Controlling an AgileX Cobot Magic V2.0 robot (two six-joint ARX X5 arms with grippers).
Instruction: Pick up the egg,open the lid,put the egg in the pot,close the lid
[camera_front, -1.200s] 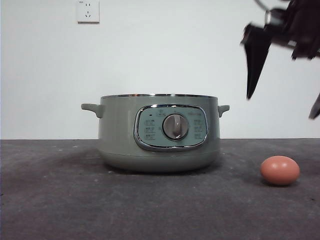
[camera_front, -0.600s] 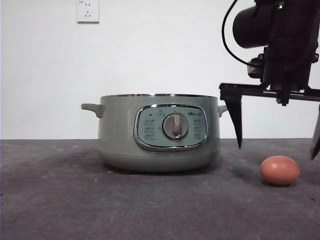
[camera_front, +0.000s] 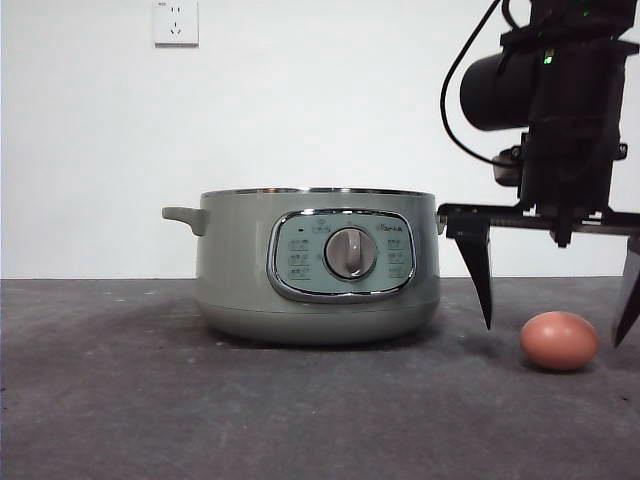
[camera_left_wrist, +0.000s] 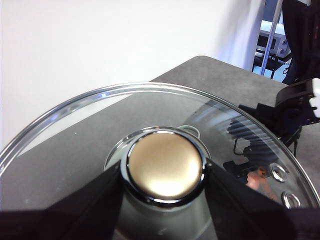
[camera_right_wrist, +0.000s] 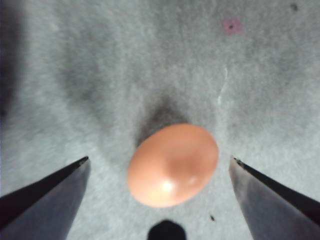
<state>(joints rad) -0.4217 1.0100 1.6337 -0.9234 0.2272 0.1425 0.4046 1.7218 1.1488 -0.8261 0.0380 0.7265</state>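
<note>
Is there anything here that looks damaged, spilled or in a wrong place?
Nothing stands out. The egg lies whole on the table between the open right gripper. The left gripper holds the lid by its knob, off the pot, which stands upright.

My right arm (camera_front: 560, 110) is matte black: cylindrical camera housing, looping black cable, tiny green light, flat crossbar, two tapered pointed fingers (camera_front: 482, 280).
</note>
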